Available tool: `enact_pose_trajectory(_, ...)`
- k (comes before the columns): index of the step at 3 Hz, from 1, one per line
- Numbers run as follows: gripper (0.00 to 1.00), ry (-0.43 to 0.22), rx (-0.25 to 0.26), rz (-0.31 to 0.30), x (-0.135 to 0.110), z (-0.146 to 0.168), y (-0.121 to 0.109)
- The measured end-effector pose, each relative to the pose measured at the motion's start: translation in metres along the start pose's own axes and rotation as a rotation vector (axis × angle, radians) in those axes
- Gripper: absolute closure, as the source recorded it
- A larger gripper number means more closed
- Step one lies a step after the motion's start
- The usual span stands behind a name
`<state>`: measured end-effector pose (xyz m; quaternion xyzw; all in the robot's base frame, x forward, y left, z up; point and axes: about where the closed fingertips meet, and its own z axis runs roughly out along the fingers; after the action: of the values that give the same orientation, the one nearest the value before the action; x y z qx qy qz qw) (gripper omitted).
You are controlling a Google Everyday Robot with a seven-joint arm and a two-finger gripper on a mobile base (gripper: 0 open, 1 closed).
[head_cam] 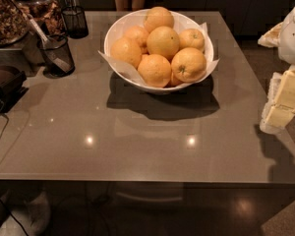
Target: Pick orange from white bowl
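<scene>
We were only approaching: what looked like the gripper [283, 103] hung right of the white bowl [109, 43], and it was open. Next, it had to reach the orange [188, 64] from above.

One white bowl [117, 31] holds seven oranges that show plainly: one is the orange [188, 64] with a dark star-shaped scar at the front right, one is a smaller orange [191, 39] with a stem dot behind it, and the other five show at most a small dark dot. Two dark mesh cups [74, 21] stand at the far left of the one table [137, 146], which carries two bright light spots [89, 140]. There is one gripper [284, 100], at the right edge beside the table
</scene>
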<state>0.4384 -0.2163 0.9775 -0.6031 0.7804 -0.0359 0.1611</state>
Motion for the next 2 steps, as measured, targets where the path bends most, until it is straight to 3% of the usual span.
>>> enact_pose_trajectory(2,0.00,0.018,-0.029,0.008,-0.009,0.007,-0.021)
